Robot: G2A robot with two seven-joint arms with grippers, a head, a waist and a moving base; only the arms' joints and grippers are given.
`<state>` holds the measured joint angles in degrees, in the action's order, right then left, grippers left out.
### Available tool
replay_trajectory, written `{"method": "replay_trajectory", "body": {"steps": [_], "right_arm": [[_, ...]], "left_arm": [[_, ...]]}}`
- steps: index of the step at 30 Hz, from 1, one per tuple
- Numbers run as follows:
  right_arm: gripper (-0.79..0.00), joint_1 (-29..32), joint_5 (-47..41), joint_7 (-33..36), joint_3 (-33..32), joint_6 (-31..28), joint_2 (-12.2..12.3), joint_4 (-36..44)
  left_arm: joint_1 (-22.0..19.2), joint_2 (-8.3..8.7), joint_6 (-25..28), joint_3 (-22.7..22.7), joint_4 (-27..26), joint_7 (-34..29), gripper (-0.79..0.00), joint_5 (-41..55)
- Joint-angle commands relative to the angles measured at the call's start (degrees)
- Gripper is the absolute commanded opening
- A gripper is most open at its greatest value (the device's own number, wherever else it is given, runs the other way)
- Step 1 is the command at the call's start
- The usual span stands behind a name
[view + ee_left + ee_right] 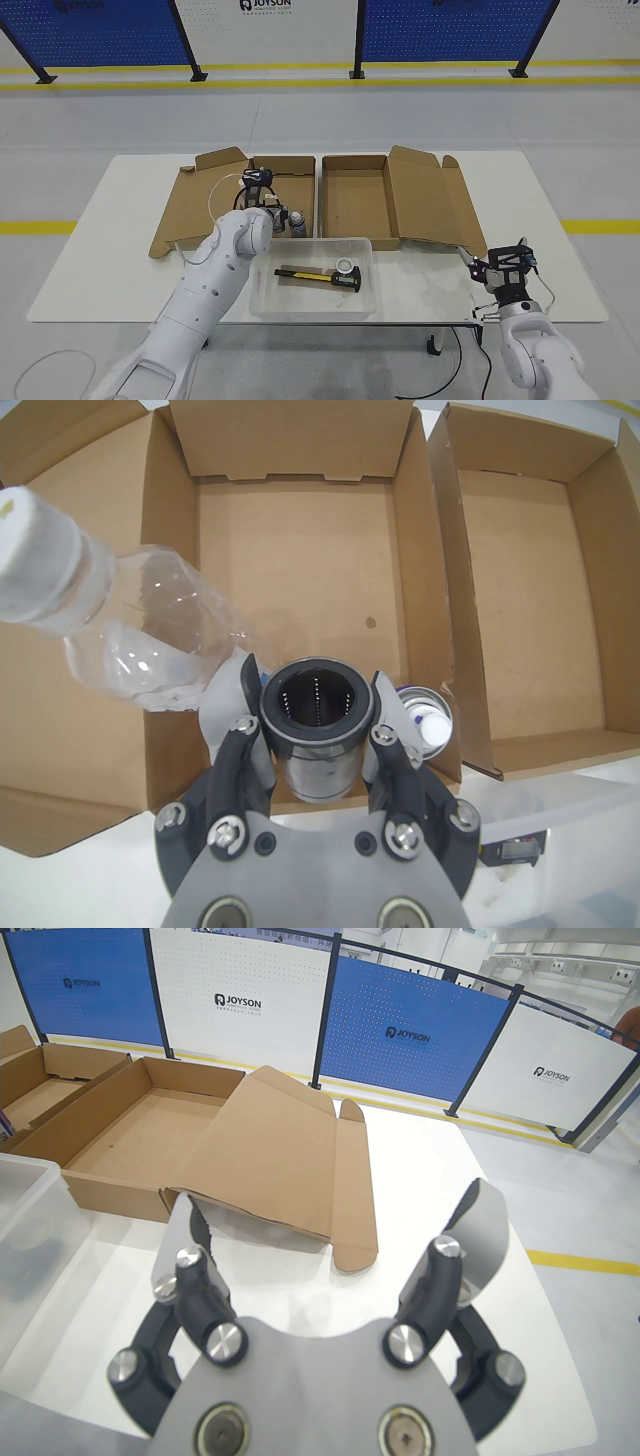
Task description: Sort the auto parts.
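Observation:
My left gripper (315, 680) is shut on a steel linear bearing (316, 725) with a black end ring, held just above the near edge of the left cardboard box (300, 565). In the top view that gripper (258, 182) hangs over the left box (290, 168). A clear plastic bottle (130, 620) with a white cap leans beside the bearing. A spray can (429, 720) stands in the box's near corner. My right gripper (330, 1223) is open and holds nothing above the table near the right box's flap (280, 1168), also seen at the table's right front (505, 262).
The right cardboard box (355, 200) lies open with bare floor. A clear plastic bin (262, 290) at the front edge holds a caliper (320, 277) and a white ring (345, 266). Bare white table (110, 250) spreads to the far left.

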<state>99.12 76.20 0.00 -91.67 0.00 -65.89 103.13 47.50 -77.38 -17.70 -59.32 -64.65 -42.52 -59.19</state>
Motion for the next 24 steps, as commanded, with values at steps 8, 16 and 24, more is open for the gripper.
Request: {"method": "replay_trajectory", "body": {"steps": [8,16,24], "right_arm": [[0.000,0.00,0.00,0.00,0.00,0.00,0.00,0.00],[0.000,0.00,0.00,0.00,0.00,0.00,0.00,0.00],[0.000,0.00,0.00,0.00,0.00,0.00,0.00,0.00]], "left_arm": [[-0.49,-0.74,0.31,0.77,2.39,1.31,-0.773,0.10],[-1.20,-1.29,0.34,0.95,4.36,2.00,-0.622,0.17],[-1.50,-1.76,0.57,1.15,5.42,2.25,-0.400,0.07]]}}
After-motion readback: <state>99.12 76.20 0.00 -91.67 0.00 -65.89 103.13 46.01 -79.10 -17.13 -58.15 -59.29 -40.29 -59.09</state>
